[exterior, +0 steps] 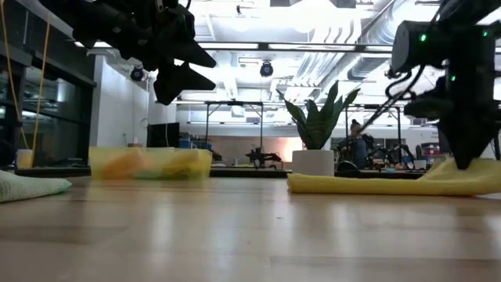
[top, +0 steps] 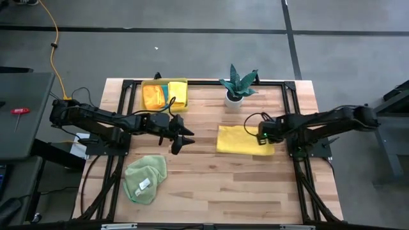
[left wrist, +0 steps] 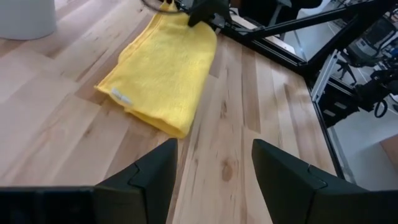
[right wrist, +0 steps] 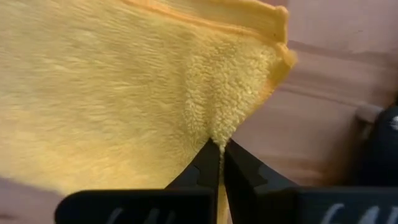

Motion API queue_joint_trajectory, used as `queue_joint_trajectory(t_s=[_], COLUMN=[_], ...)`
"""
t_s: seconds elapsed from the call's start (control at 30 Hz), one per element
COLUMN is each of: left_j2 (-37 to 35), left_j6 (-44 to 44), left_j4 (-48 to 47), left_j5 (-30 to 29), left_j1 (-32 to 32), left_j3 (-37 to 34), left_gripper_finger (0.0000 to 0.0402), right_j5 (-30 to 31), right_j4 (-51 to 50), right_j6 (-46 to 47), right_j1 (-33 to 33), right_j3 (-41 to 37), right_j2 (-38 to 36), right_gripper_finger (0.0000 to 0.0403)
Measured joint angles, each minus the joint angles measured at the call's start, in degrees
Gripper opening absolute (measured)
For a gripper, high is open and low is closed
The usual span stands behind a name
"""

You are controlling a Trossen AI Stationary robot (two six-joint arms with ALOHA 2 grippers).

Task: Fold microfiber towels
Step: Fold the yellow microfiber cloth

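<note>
A wooden table point(top: 211, 185) is seen from above, with a black frame around it and two dark robot arms reaching in from either side.

At the left, the left gripper point(top: 181, 139) hangs above bare wood near the table's middle, its two fingers point(left wrist: 146, 180) spread apart and holding nothing. In the low view it is raised well clear of the surface. Below it in the overhead view, near the front left of the table, a light green towel point(top: 145, 178) lies loosely folded with a small white label showing.

Toward the back left sits a translucent yellow bin point(top: 165, 94) holding an orange towel point(top: 154, 96) and a yellow one beside it, with a strip of teal between them.

Toward the back, near the table's middle, stands a spiky green plant in a white pot point(top: 235, 99).

Right of centre, a yellow towel point(top: 239, 140) lies folded flat into a rectangle. The right gripper point(top: 262, 137) is down at this towel's right-hand end, its jaws clenched on a small pinch of the yellow pile close to a corner. In the low view that end of the towel rises slightly under the gripper.
</note>
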Motion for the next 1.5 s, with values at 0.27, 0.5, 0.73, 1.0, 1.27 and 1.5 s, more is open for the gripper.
queue_joint_trajectory(t_s=[0.27, 0.5, 0.73, 1.0, 1.27, 1.5], left_j2=[0.0, 0.0, 0.5, 3.4, 5.6, 5.7], left_j6=[0.0, -0.5, 0.0, 2.9, 2.5, 2.5], left_j4=[0.0, 0.0, 0.1, -0.1, -0.5, -0.5], left_j5=[-0.8, -0.8, -5.3, -6.8, -6.6, -6.6], left_j1=[0.0, 0.0, 0.0, 0.0, 0.0, 0.0], left_j3=[0.0, 0.0, 0.0, 0.0, 0.0, 0.0], left_gripper_finger=[0.0195, 0.0195, 0.0195, 0.0195, 0.0195, 0.0195], right_j5=[0.4, 0.3, -1.8, -2.7, -2.1, 3.5], right_j4=[-0.3, 12.7, 25.4, 40.6, 43.9, 48.6], right_j6=[-0.5, -0.5, -0.3, 2.4, 6.5, 9.4], right_j1=[0.0, 0.0, 0.0, 0.4, 0.9, 0.5], right_j3=[5.0, 7.8, 8.2, 8.2, 8.2, 8.2], right_j2=[-2.1, 1.4, 8.3, 16.3, 21.6, 22.0], right_gripper_finger=[0.0000, 0.0000, 0.0000, 0.0000, 0.0000, 0.0020])
